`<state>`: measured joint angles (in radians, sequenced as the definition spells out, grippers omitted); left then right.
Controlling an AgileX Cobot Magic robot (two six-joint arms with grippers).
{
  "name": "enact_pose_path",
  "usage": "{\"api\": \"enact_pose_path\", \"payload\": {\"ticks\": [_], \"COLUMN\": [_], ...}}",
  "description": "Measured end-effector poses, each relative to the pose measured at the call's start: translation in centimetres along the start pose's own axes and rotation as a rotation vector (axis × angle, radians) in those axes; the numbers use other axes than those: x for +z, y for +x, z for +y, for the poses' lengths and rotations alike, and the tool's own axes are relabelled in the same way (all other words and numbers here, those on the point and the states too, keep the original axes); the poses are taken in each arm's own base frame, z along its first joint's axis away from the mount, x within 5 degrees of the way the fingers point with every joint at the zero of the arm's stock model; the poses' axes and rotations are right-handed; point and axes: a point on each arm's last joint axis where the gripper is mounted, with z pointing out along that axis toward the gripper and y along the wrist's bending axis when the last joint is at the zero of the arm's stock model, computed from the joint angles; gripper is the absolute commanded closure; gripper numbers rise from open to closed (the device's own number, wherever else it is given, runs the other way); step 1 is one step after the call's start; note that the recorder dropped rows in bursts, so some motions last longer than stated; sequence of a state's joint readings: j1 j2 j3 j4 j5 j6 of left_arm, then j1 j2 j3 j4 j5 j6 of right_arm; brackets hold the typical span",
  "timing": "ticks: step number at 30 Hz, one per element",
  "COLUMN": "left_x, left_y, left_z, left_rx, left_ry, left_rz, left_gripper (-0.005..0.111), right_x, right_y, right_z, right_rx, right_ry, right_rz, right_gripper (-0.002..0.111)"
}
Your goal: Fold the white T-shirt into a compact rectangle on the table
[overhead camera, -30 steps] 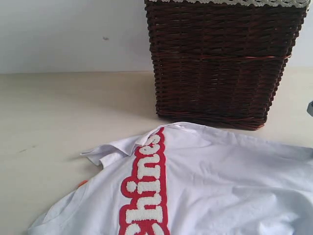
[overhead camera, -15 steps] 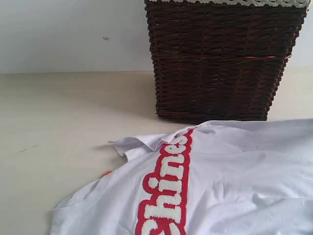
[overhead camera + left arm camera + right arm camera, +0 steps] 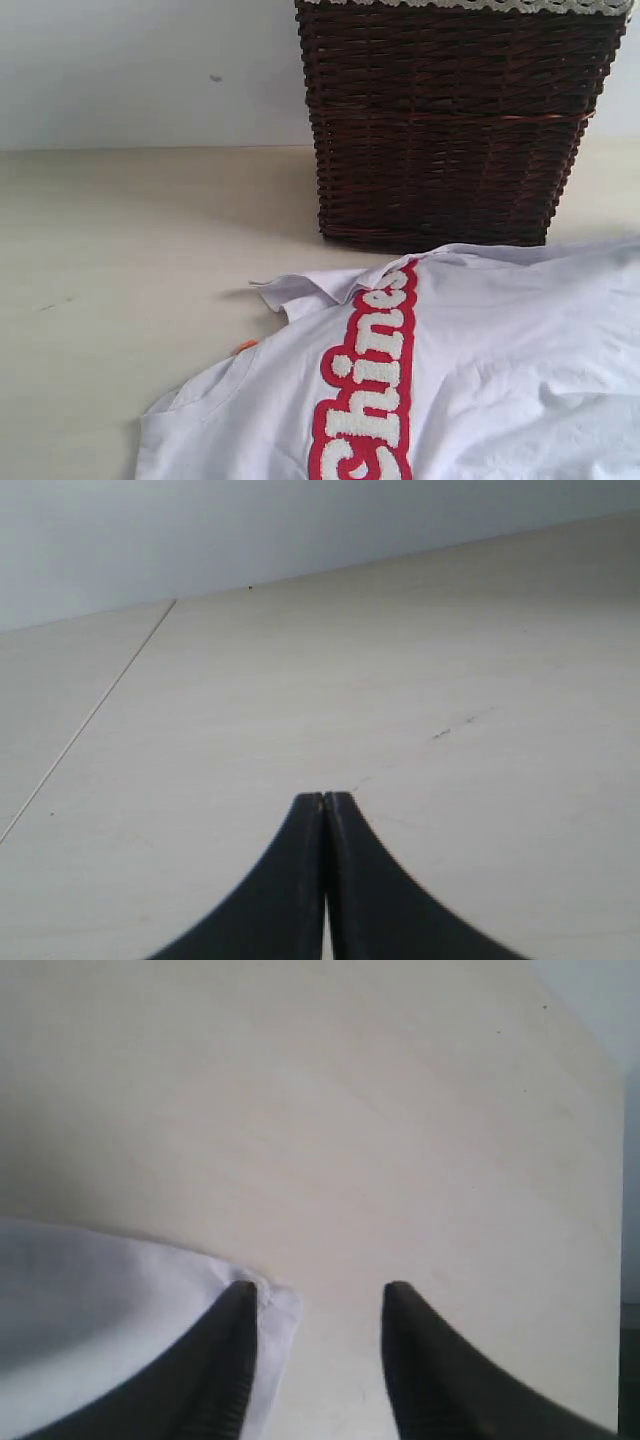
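On our right gripper [image 3: 320, 1288] the jaws stand parted, a corner of the white T-shirt [image 3: 100, 1290] loose beside one finger. Our left gripper [image 3: 325, 798] is clenched, empty, over the table [image 3: 420, 660]. The shirt has slid rightward since a moment ago, in front of the wicker basket [image 3: 440, 130].

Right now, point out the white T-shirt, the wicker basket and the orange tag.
white T-shirt [image 3: 500, 370], exterior view, plain fabric right of the letters.
wicker basket [image 3: 440, 130], exterior view, front woven wall.
orange tag [image 3: 244, 346], exterior view, its visible tip.
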<state>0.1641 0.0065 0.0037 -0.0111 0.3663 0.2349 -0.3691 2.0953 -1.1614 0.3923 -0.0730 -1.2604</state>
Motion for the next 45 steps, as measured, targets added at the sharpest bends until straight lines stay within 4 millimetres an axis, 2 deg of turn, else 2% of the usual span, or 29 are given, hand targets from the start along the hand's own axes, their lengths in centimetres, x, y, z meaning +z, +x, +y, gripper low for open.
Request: {"api": "enact_pose_path", "payload": {"ticks": [2,5,9,11,16,21,23,25,27,29,32,34,38,41,45], "left_x": [0.0,0.0,0.0,0.0,0.0,0.0,0.0,0.0,0.0,0.0,0.0,0.0,0.0,0.0,0.0], "left_y": [0.0,0.0,0.0,0.0,0.0,0.0,0.0,0.0,0.0,0.0,0.0,0.0,0.0,0.0,0.0], "left_z": [0.0,0.0,0.0,0.0,0.0,0.0,0.0,0.0,0.0,0.0,0.0,0.0,0.0,0.0,0.0], "left_rx": [0.0,0.0,0.0,0.0,0.0,0.0,0.0,0.0,0.0,0.0,0.0,0.0,0.0,0.0,0.0], "left_ry": [0.0,0.0,0.0,0.0,0.0,0.0,0.0,0.0,0.0,0.0,0.0,0.0,0.0,0.0,0.0], "left_rz": [0.0,0.0,0.0,0.0,0.0,0.0,0.0,0.0,0.0,0.0,0.0,0.0,0.0,0.0,0.0], "left_gripper": [0.107,0.107,0.107,0.107,0.107,0.107,0.107,0.107,0.107,0.107,0.107,0.107,0.107,0.107,0.107], "right_x": [-0.5,-2.2,-7.2,-9.9,-15.9,-21.2,-23.2,-24.4,-25.1,-25.6,-26.1,-26.2,-25.6,-25.3,-24.9], "right_y": [-0.3,-1.2,-3.2,-3.8,-3.8,-2.1,-1.2,-0.2,1.0,2.7,5.8,7.7,11.2,12.6,13.1], "right_z": [-0.3,-1.1,-2.6,-2.7,-1.0,0.9,2.0,3.5,5.9,8.6,11.5,12.5,12.5,11.9,11.5], "right_rx": [0.043,0.108,0.191,0.232,0.397,0.699,0.64,0.461,0.246,0.075,-0.088,-0.147,-0.172,-0.143,-0.105], "right_ry": [0.001,-0.014,-0.085,-0.158,-0.294,-0.212,-0.179,-0.202,-0.329,-0.528,-0.757,-0.805,-0.722,-0.649,-0.617], "right_rz": [-0.007,-0.026,-0.06,-0.065,-0.116,-0.269,-0.315,-0.318,-0.267,-0.168,0.022,0.151,0.367,0.423,0.445], "right_gripper": [0.052,0.054,0.061,0.069,0.091,0.104,0.108,0.108,0.108,0.108,0.108,0.108,0.108,0.108,0.108]}}
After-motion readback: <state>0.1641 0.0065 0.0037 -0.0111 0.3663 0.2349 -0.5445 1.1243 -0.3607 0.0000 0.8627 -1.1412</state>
